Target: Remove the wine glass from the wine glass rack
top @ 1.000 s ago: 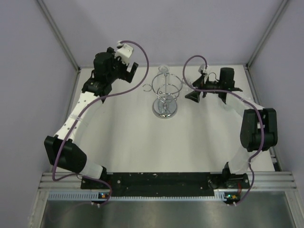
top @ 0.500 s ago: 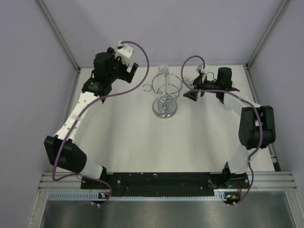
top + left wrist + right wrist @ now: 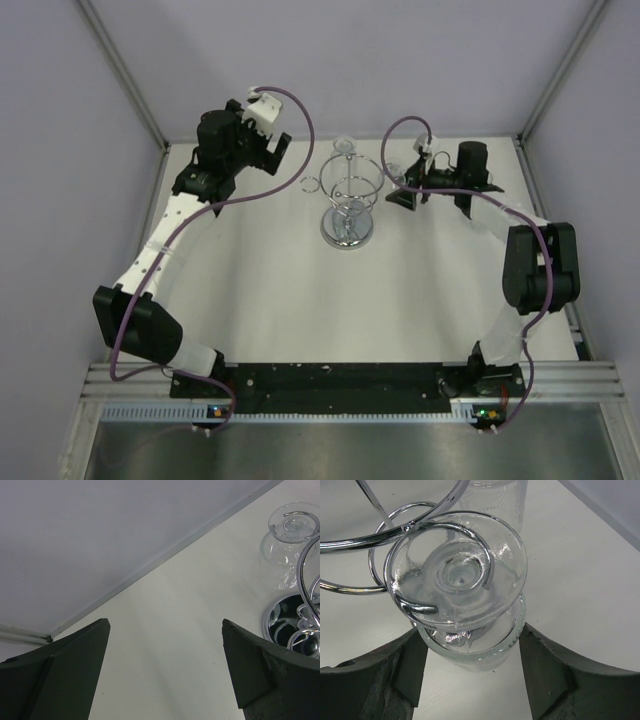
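Right gripper (image 3: 472,680): jaws apart, one finger on each side of the upside-down bowl of the wine glass (image 3: 457,580). The pads are at the glass wall. Cannot tell whether they press on it.

Glass location: hangs by its foot in a loop-ended arm on the right side of the wine glass rack (image 3: 347,200), bowl down, above the table (image 3: 260,290).

Left gripper (image 3: 165,670): jaws wide, nothing between, far left of the rack. A second glass (image 3: 285,545) hangs on the rack's far side.

Handling, judged: thin, light, rigid, smooth and breakable. Take the bowl at its widest part with a mild squeeze. The foot sits on the wire, so it probably slides out through the loop's gap rather than pulling straight down. The rack may tip if it snags.
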